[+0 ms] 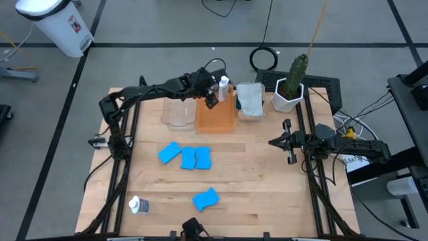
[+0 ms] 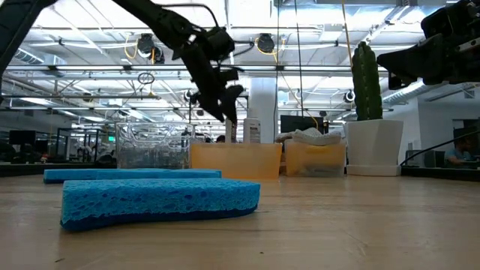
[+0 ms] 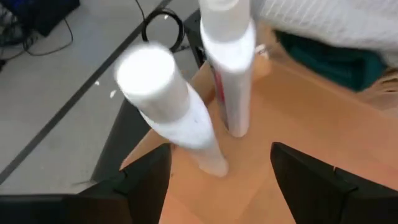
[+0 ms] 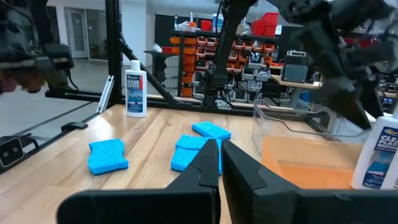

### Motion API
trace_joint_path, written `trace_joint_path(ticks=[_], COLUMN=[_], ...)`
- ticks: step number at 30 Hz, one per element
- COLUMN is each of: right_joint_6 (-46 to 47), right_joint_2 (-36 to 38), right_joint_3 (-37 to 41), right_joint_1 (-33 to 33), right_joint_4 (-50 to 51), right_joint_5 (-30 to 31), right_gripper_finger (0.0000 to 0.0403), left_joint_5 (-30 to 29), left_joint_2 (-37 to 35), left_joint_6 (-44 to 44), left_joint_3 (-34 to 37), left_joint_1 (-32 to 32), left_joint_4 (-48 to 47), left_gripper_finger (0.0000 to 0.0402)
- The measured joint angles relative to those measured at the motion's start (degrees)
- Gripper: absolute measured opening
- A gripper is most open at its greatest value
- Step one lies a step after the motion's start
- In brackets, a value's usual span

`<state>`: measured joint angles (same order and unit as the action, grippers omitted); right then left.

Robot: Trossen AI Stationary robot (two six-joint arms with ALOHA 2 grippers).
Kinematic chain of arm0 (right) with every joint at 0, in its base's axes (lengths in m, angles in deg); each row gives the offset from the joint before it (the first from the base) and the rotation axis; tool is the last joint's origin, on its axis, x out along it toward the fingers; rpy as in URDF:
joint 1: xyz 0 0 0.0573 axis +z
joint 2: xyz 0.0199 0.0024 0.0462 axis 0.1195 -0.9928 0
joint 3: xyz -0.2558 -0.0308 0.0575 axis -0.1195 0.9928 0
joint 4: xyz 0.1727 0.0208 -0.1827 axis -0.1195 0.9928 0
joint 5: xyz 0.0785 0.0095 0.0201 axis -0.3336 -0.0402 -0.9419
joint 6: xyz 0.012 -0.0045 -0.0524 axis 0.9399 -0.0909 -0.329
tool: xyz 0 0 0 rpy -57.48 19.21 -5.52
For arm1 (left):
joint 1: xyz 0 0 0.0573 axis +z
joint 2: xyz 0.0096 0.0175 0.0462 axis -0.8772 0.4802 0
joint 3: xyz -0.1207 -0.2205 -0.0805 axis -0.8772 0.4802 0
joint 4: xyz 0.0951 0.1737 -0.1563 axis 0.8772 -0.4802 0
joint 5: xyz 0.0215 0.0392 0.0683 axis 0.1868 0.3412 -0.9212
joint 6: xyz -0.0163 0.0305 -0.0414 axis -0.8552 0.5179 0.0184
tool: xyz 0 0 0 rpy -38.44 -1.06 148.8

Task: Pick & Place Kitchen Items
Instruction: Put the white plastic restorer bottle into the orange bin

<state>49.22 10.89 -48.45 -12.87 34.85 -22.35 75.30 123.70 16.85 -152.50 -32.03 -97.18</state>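
My left gripper point(image 1: 210, 100) hangs open over the far end of the orange bin point(image 1: 215, 115). In the left wrist view its fingers point(image 3: 146, 180) stand on either side of two white bottles in that bin. Both bottles stand upright. Neither finger touches them. Several blue sponges point(image 1: 188, 158) lie flat mid-table, one more point(image 1: 206, 199) nearer the front. Another white bottle point(image 1: 138, 205) stands at the front left. My right gripper point(image 1: 273, 142) is shut and empty at the table's right side.
A clear bin point(image 1: 177, 112) stands left of the orange bin. Right of the orange bin, another bin holds folded cloths point(image 1: 251, 99). A white pot with a cactus point(image 1: 289, 90) stands at the far right. Bare wood lies between the sponges and my right gripper.
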Motion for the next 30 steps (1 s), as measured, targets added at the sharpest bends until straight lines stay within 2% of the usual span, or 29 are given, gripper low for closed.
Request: trace_joint_path(ticks=[11, 18, 25, 30], right_joint_6=[0.0, 0.0, 0.0, 0.0], right_joint_2=[-0.02, -0.02, -0.04, -0.04], right_joint_3=[0.0, 0.01, -0.01, -0.01], right_joint_1=[-0.01, 0.0, 0.0, -0.01], right_joint_4=[-0.01, -0.02, -0.02, -0.02], right_joint_5=[0.08, 0.08, 0.08, 0.06], right_gripper_finger=[0.0, 0.0, 0.0, 0.0], left_joint_5=[-0.03, -0.02, -0.39, -7.04], left_joint_2=[-12.31, -20.5, -25.98, -29.2], left_joint_6=[-0.79, -11.1, -22.28, -30.21], left_joint_3=[-0.04, -0.09, -0.09, -0.07], left_joint_1=[-3.85, -8.81, -18.57, -30.5], left_joint_4=[-11.26, -26.67, -40.42, -43.82], left_gripper_finger=[0.0278, 0.0278, 0.0278, 0.0278])
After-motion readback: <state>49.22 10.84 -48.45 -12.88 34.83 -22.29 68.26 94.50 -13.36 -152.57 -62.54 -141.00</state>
